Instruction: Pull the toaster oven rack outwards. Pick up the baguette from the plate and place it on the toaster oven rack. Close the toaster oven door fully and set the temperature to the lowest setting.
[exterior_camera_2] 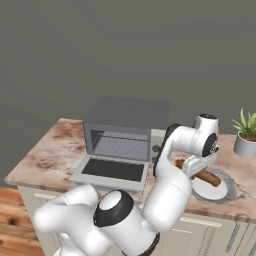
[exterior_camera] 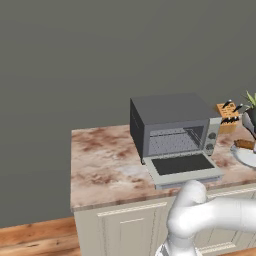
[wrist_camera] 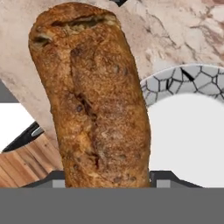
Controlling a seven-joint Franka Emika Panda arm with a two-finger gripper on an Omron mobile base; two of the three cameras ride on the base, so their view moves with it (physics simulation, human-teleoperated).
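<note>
The brown baguette (wrist_camera: 96,100) runs up the hand view, its near end between my gripper's (wrist_camera: 107,179) two fingertips, which press on its sides. The pale plate (wrist_camera: 188,140) with a mosaic rim lies to its right. From the right base, my gripper (exterior_camera_2: 196,167) is down on the baguette (exterior_camera_2: 209,177) over the plate (exterior_camera_2: 220,192); whether the loaf is off the plate I cannot tell. The toaster oven (exterior_camera: 170,117) stands left of the plate with its door (exterior_camera: 182,165) folded down flat. The wire rack (exterior_camera: 172,142) shows inside the cavity.
Knobs (exterior_camera: 211,141) run down the oven's right side. A knife block (exterior_camera: 227,117) and a potted plant (exterior_camera_2: 246,135) stand behind the plate. The marble counter (exterior_camera: 100,160) stretches left of the oven, ending at a front edge above the cabinets.
</note>
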